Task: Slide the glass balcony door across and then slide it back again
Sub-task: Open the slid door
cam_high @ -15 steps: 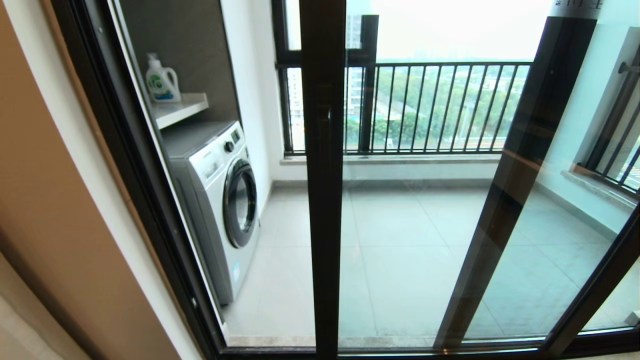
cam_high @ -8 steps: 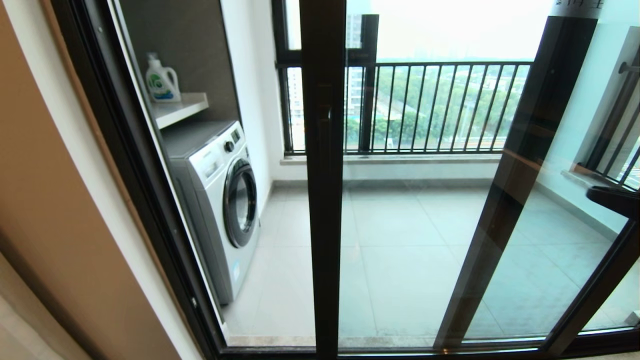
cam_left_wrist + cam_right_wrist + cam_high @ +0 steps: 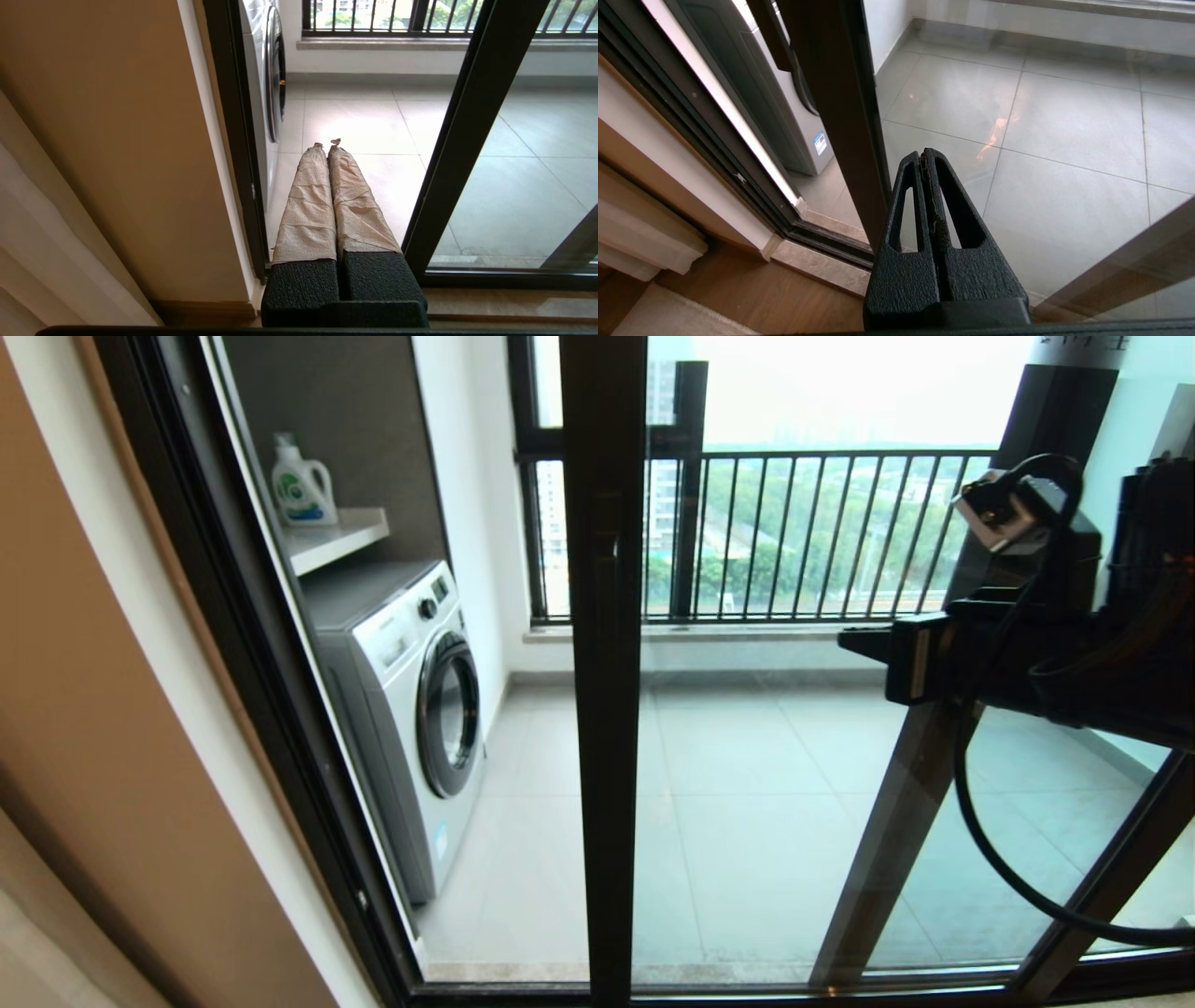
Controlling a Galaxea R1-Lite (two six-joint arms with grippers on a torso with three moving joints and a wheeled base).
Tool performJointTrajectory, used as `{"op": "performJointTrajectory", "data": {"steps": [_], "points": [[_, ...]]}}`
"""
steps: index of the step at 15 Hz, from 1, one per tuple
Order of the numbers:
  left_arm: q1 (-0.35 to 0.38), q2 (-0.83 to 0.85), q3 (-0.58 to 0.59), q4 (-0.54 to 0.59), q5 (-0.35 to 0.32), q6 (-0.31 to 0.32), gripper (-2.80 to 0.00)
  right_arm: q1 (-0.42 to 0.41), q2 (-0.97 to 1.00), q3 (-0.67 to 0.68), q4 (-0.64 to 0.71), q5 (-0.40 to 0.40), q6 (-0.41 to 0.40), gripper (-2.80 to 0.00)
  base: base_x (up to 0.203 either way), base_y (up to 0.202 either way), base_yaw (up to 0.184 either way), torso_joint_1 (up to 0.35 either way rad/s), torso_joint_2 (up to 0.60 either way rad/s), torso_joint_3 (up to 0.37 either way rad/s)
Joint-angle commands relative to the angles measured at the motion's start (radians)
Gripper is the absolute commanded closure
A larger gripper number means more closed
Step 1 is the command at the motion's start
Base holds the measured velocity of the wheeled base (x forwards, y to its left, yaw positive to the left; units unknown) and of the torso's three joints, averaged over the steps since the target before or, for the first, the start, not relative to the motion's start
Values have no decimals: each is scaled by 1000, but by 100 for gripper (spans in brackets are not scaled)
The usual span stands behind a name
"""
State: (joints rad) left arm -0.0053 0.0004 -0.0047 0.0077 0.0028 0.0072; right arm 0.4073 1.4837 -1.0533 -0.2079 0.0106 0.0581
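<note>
A tiled balcony with a washing machine (image 3: 411, 709) lay before you. The glass balcony door (image 3: 605, 709) stood partway across the opening. Your right gripper (image 3: 927, 158), fingers pressed together and empty, hung near its upright; your left gripper (image 3: 328, 147), likewise closed, pointed at the gap.
</note>
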Motion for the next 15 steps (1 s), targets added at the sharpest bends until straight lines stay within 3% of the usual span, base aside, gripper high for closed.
{"op": "performJointTrajectory", "data": {"steps": [1, 9, 15], "points": [[0, 3, 0, 0, 0, 0, 0, 58, 137, -70, -18, -19, 0, 0, 0, 0, 0, 0, 0, 0], [-1, 3, 0, 0, 2, 0, 0, 101, 367, -356, -35, -37, 3, 0, 0, 0, 0, 0, 0, 0], [-1, 3, 0, 0, 0, 0, 0, 212, 274, -368, -88, -37, 3, 0, 0, 0, 0, 0, 0, 0]]}}
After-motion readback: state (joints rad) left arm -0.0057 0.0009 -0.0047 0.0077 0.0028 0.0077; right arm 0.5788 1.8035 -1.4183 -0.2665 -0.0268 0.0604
